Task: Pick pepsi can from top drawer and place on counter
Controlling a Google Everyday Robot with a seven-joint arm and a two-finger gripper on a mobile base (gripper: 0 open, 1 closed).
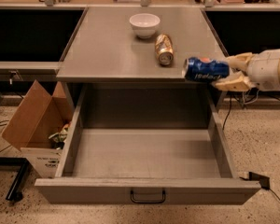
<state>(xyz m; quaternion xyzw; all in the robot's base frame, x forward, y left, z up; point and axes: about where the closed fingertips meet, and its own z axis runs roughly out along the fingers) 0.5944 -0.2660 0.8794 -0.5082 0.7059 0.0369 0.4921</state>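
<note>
The pepsi can (205, 69) is blue with white lettering and lies sideways in my gripper (226, 72), which is shut on it. The gripper comes in from the right and holds the can in the air at the front right corner of the counter (107, 45), about level with its top. The top drawer (147, 153) stands pulled open below, with a black handle (148, 197) on its front panel; its inside shows nothing in it.
A white bowl (144, 24) and a gold can (164, 49) lying on its side rest on the counter. An open cardboard box (37, 125) stands on the floor left of the drawer. Cables run on the floor at right.
</note>
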